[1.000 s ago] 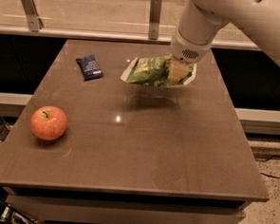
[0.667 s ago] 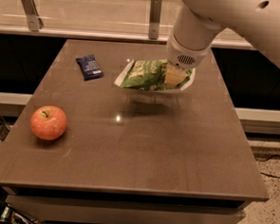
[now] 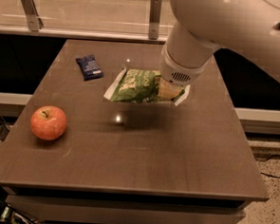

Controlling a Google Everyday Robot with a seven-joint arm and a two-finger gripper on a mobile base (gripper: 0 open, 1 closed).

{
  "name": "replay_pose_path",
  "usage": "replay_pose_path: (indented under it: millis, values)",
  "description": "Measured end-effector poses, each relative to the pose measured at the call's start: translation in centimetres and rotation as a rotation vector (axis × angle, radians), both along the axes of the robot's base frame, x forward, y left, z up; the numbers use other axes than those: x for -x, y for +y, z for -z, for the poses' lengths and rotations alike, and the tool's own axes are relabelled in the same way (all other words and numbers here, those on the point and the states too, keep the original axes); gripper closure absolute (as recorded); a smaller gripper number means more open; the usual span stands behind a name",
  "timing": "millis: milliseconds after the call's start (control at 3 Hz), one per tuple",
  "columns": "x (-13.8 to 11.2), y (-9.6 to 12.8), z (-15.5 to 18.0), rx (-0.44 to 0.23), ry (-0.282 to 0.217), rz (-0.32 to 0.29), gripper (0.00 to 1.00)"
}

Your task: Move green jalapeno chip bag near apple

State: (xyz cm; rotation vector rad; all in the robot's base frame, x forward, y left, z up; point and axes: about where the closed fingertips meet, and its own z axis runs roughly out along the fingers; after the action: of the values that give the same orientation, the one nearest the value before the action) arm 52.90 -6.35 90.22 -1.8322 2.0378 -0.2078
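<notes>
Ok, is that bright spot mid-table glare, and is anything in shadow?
Camera view: yes, glare on the table, beside the shadow under the chip bag; the jaws, clamped on the bag's end, sit shaded beneath the wrist.

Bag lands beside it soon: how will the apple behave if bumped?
The apple is round and rests free on the flat table, so it would probably roll. It looks firm, unlikely to dent. The gripper, over the table's far middle, holds the crinkly chip bag aloft; a bump from it should be soft.
</notes>
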Motion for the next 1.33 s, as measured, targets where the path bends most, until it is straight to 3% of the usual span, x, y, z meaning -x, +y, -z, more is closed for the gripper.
replay_pose_path:
  millis: [667,1333]
  values:
    - [2.6,2.5,1.7,-0.062,-0.001,-0.066,1.0]
    - [4.3,5.7,3.0,-0.08,0.019,-0.1,1.0]
